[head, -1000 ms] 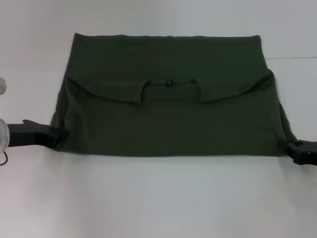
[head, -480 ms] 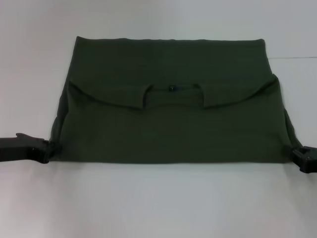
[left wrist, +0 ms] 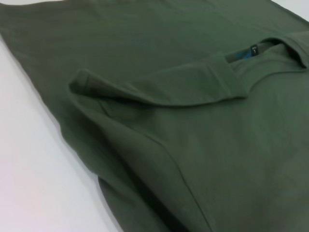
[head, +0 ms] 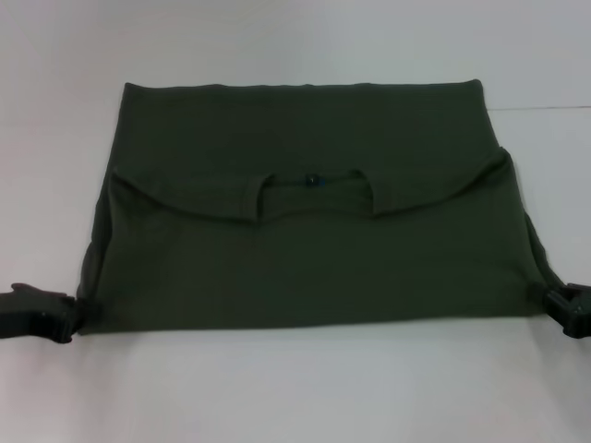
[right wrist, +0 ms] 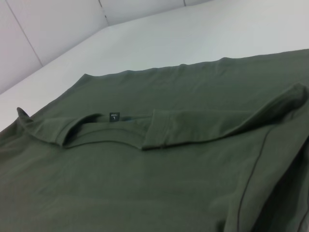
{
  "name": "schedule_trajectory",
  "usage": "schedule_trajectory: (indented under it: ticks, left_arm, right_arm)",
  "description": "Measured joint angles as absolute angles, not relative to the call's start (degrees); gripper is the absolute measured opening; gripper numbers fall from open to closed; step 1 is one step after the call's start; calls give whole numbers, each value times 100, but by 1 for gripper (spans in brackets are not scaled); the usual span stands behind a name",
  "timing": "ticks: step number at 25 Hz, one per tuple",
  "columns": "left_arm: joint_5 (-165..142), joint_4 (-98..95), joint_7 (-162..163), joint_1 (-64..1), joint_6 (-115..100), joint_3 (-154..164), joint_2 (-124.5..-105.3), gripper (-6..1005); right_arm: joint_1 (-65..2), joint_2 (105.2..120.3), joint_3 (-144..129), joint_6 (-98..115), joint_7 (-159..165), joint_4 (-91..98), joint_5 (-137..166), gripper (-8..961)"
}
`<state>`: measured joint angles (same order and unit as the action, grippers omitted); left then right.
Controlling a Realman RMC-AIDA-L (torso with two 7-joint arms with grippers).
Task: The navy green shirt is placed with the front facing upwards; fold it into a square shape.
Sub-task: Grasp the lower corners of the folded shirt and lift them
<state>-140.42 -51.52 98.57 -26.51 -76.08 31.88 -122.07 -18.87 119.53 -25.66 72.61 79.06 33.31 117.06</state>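
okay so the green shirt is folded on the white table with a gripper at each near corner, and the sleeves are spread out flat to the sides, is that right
Not quite: the sleeves are not spread out to the sides. The head view shows both sleeves folded inward over the navy green shirt, their ends on either side of the collar label. The rest holds: the shirt lies folded on the white table, with the left gripper and right gripper at its near corners.

We see 2 grippers low, near | left gripper (head: 57,316) at near-left, pinched shut | right gripper (head: 559,305) at near-right, pinched shut
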Motion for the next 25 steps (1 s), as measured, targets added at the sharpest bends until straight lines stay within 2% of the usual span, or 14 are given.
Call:
schedule_trajectory:
  ticks: [25]
  left_arm:
    - [-14037, -5691, 8624, -1766, -9460, 2297, -12390, 36]
  right_arm:
    - [-1054, 11992, -2135, 8360, 6856, 3261, 11734, 65]
